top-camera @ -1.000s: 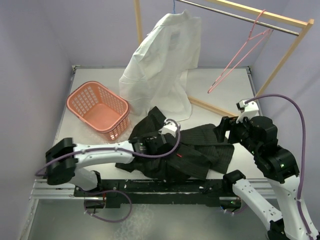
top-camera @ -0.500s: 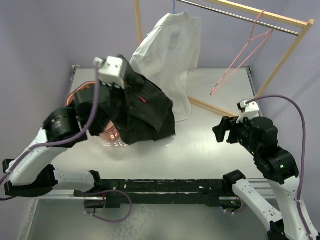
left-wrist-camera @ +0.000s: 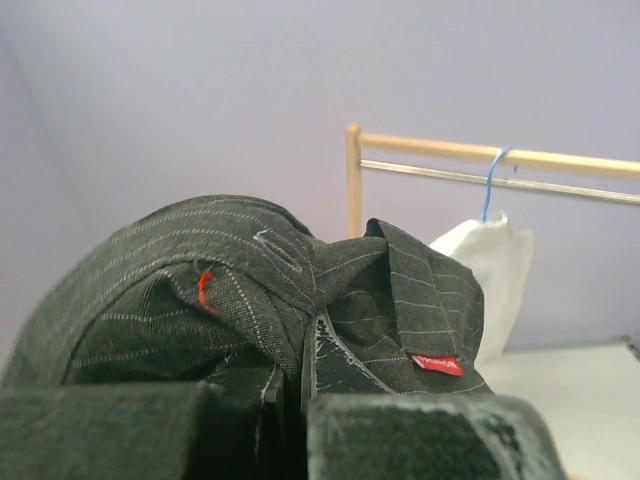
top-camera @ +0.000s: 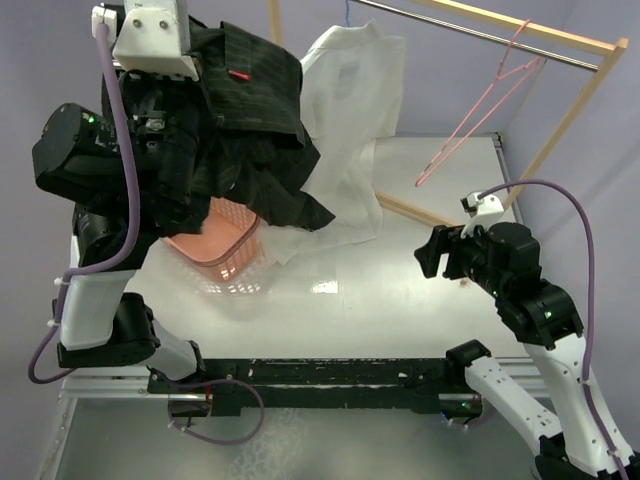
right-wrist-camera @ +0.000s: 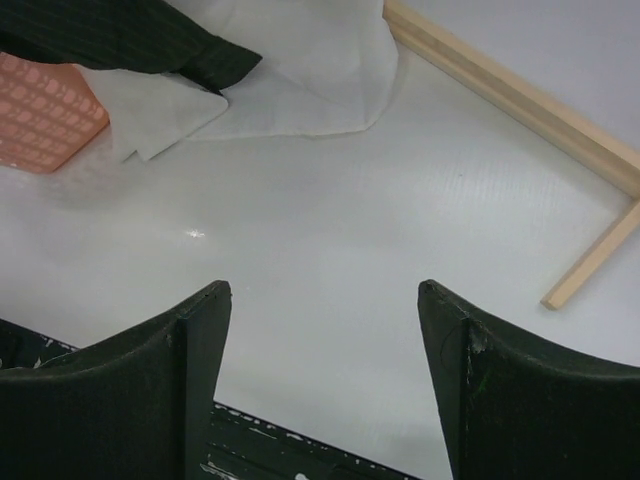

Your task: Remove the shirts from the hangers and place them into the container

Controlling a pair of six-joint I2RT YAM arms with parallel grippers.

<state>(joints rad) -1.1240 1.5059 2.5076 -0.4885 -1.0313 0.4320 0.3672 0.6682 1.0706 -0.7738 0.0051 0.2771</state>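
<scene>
— Where is the black shirt (top-camera: 250, 120)?
— Up high. The left gripper (left-wrist-camera: 290, 425) is pinched tight on it. The cloth hangs down over the pink basket (top-camera: 228, 252).
— And the white shirt (top-camera: 350, 110)?
— On the blue hanger (left-wrist-camera: 491, 180) on the rail (top-camera: 480, 35). Its bottom lies on the table (top-camera: 400, 300) by the basket.
— The other hand?
— The right gripper (right-wrist-camera: 322, 300) has its fingers wide apart over the table, with nothing in them. The pink hanger (top-camera: 470, 132) hangs on the rail too.
</scene>
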